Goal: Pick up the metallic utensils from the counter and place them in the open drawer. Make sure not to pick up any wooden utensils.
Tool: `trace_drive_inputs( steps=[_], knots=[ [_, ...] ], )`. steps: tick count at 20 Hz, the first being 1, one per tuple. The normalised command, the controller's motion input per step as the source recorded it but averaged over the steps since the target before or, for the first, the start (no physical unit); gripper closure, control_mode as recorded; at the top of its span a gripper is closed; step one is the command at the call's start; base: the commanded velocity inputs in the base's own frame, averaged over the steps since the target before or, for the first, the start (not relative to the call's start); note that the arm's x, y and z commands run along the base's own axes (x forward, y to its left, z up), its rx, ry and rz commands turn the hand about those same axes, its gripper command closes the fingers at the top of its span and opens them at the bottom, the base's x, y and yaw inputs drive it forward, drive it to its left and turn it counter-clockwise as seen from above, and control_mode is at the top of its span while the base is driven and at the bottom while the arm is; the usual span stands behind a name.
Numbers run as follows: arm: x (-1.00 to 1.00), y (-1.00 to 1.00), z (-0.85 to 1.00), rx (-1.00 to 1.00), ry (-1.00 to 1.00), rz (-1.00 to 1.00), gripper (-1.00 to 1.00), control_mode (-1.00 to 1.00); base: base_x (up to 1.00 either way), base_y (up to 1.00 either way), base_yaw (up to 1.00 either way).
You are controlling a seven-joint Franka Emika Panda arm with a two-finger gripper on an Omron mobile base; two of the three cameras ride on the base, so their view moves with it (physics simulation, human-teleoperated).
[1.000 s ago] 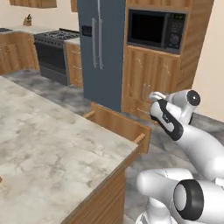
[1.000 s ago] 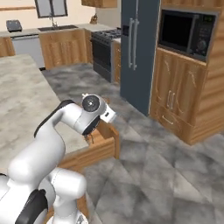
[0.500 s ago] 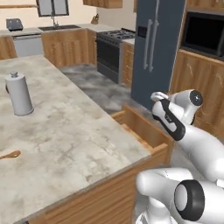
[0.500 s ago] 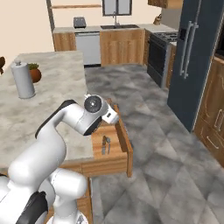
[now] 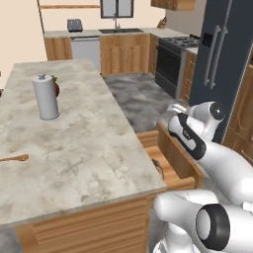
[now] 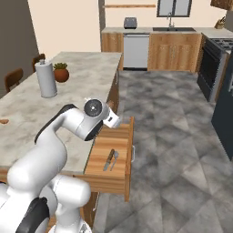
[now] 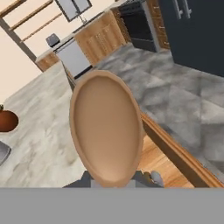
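Note:
In the hand view a wooden utensil [image 7: 106, 127], an orange-brown spoon, fills the middle with its oval bowl, and my gripper [image 7: 120, 180] is shut on its handle. My hand [image 6: 111, 119] hovers beside the counter [image 6: 27, 109] above the open drawer [image 6: 131, 141]. Inside the drawer lie two metallic utensils: a knife [image 6: 108, 159] with a dark handle and a silvery piece [image 6: 115, 157]. From the left base view my hand [image 5: 184, 129] hangs over the drawer [image 5: 178, 159]. A second wooden spoon [image 5: 15, 158] lies on the counter [image 5: 84, 148] at its left edge.
A grey paper-towel roll [image 5: 46, 97] and a potted plant [image 6: 60, 73] stand at the counter's far end. The drawer juts into the grey tiled aisle [image 6: 173, 136]. A dark fridge [image 5: 222, 59] and a black stove [image 5: 170, 64] line the right side.
The whole picture has swung: the base has turned, bringing the island top and the far sink wall into view. My arm keeps its pose, shut the whole time.

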Motion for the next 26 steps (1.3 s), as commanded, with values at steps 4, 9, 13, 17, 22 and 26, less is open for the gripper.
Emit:
trace_drive_inputs(
  steps=[4, 9, 13, 17, 22, 26],
  knots=[
    [0.0, 0.0, 0.0, 0.0, 0.0, 0.0, 1.0, 1.0, 0.24, -0.55, 0.32],
    [0.0, -0.04, -0.59, -0.04, 0.21, 0.0, 1.0, -1.0, 0.0, -0.09, 0.04],
    [0.05, 0.0, -1.0, -0.05, 0.59, 0.0, 1.0, -1.0, 0.0, 0.0, 0.0],
    [0.15, 0.05, -0.95, -0.05, 0.57, 0.0, 1.0, -1.0, 0.0, 0.0, 0.0],
    [0.03, 0.0, -0.64, 0.0, 0.27, 0.0, 1.0, -1.0, 0.0, 0.0, 0.0],
    [0.32, 0.0, -0.82, 0.01, 0.25, 0.0, 1.0, -1.0, 0.0, 0.0, 0.0]
  ],
)
